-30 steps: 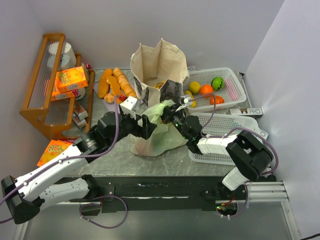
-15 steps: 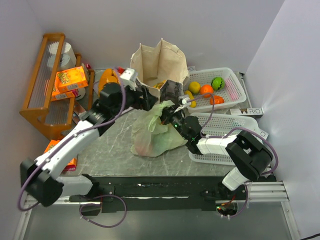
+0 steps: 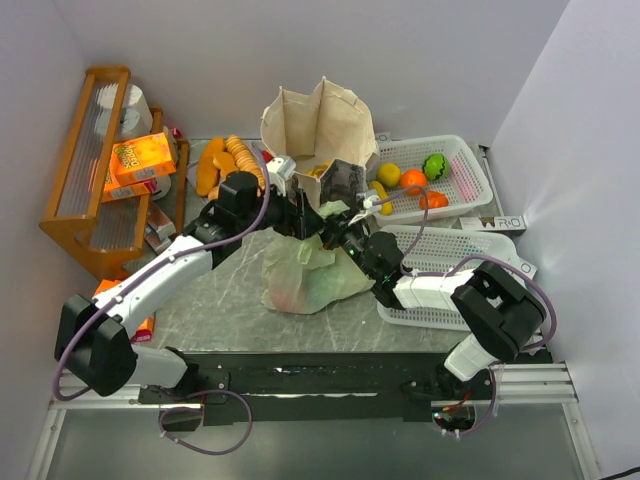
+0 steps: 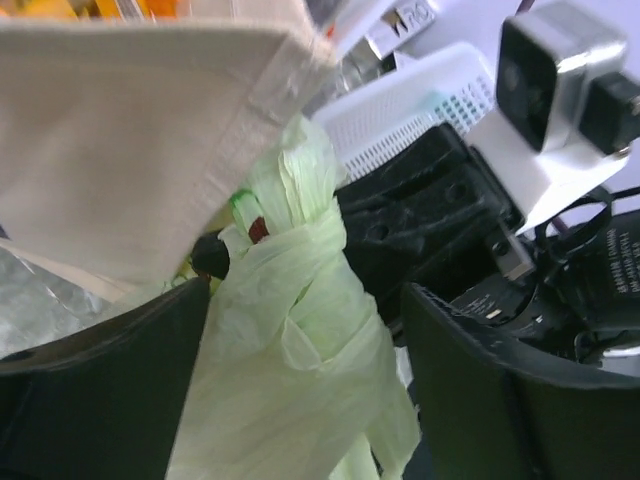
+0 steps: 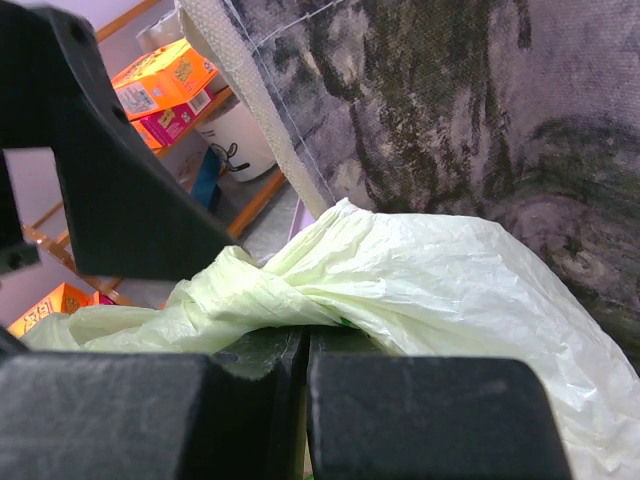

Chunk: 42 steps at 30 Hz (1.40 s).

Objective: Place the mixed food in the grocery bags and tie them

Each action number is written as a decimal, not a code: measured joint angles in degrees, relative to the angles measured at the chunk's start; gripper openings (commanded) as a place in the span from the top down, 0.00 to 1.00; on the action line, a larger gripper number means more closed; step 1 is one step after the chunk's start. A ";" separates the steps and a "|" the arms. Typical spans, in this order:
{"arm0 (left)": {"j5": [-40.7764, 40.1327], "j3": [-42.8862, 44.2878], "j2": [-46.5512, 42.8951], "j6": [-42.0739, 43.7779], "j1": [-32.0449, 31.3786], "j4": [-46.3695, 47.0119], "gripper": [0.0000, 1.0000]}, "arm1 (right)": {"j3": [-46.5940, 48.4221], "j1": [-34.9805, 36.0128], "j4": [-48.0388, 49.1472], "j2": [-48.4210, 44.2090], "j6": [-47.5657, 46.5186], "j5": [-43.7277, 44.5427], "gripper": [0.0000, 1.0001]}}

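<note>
The pale-green plastic bag (image 3: 305, 278) lies on the table in front of the beige canvas tote (image 3: 322, 128), with red and green shapes showing through it. Its handles are twisted into a rope (image 4: 300, 290). My right gripper (image 3: 338, 232) is shut on that twisted top (image 5: 250, 290), fingers together (image 5: 305, 335). My left gripper (image 3: 303, 216) is open, its fingers (image 4: 110, 390) standing either side of the twisted handles without closing on them. A small green watermelon (image 3: 434, 166), an orange fruit (image 3: 412, 180), a yellow fruit (image 3: 388, 174) and a red piece (image 3: 432, 199) lie in the far white basket (image 3: 470, 170).
A second white basket (image 3: 455, 262) sits under my right forearm. Bread loaves (image 3: 225, 165) lie left of the tote. A wooden rack (image 3: 85, 185) at the left holds orange boxes (image 3: 140, 158); another box (image 3: 110, 296) lies near the left arm.
My left arm swung up from the bag's near side to behind it, then came in at the twisted top. The right gripper kept its hold, almost still.
</note>
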 measured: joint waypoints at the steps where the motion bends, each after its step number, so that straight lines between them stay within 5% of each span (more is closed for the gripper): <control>1: 0.46 -0.11 0.26 -0.17 0.00 -0.09 0.31 | 0.00 0.00 -0.02 0.00 -0.04 0.00 1.00; 3: 1.09 -0.50 0.79 -0.66 0.00 -0.28 0.38 | 0.00 0.00 0.00 0.00 -0.15 0.00 1.00; 7: 2.47 -2.38 0.90 -1.88 0.07 0.15 0.75 | 0.00 0.00 -0.02 0.00 -0.35 -0.07 1.00; 11: 3.93 -3.87 0.92 -2.40 0.07 0.63 0.99 | 0.00 0.00 -0.09 0.00 -0.61 -0.55 1.00; 26: -2.01 -20.24 -7.50 -16.33 -8.13 18.95 0.98 | -6.23 0.02 4.35 -1.42 -0.52 -9.38 1.00; 29: -3.96 -20.37 -7.85 -16.44 -8.33 18.01 0.72 | -6.60 0.00 5.62 -2.03 -0.61 -11.91 1.00; 30: -4.37 -20.15 -7.87 -16.09 -8.33 17.49 0.48 | -6.88 -0.02 6.10 -2.12 -0.63 -12.55 1.00; 33: -6.34 -18.21 -8.22 -14.45 -8.37 14.47 0.22 | -7.21 -0.02 6.12 -2.14 -1.07 -14.88 1.00; 42: -9.64 -16.98 -17.84 -7.45 -1.33 8.24 0.02 | -7.30 -0.11 7.78 -2.12 -0.55 -20.57 1.00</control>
